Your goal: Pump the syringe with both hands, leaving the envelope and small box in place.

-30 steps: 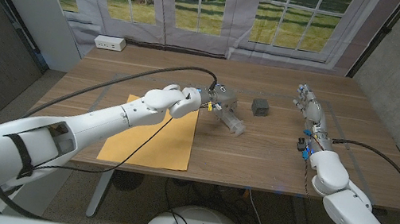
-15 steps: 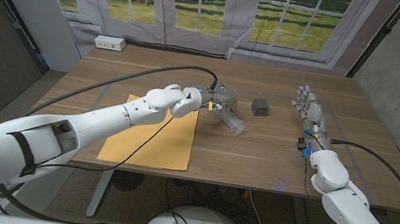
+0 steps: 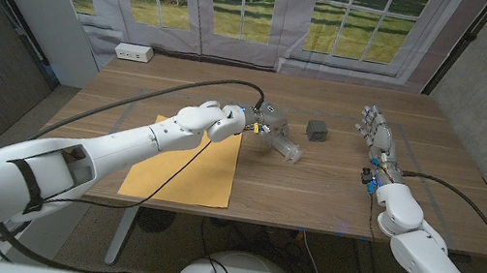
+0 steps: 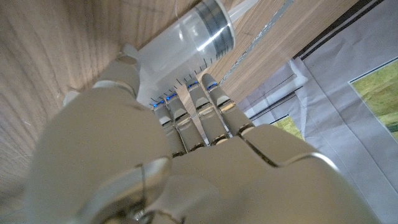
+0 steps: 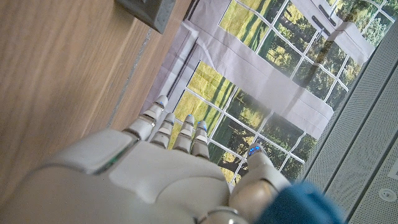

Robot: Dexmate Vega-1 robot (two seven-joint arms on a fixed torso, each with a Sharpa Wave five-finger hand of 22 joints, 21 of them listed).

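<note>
- The syringe [image 3: 281, 145], a clear barrel, lies on the wooden table [image 3: 314, 187] just left of the small box [image 3: 317, 130], its tip slanting toward the robot.
- The left hand [image 3: 266, 120] grips the syringe's far end; in the left wrist view its fingers [image 4: 199, 118] curl against the barrel [image 4: 186, 46].
- The envelope [image 3: 188, 162] lies flat under the left forearm, left of the small box.
- The right hand [image 3: 377, 130] stands well right of the small box, fingers spread, holding nothing.
</note>
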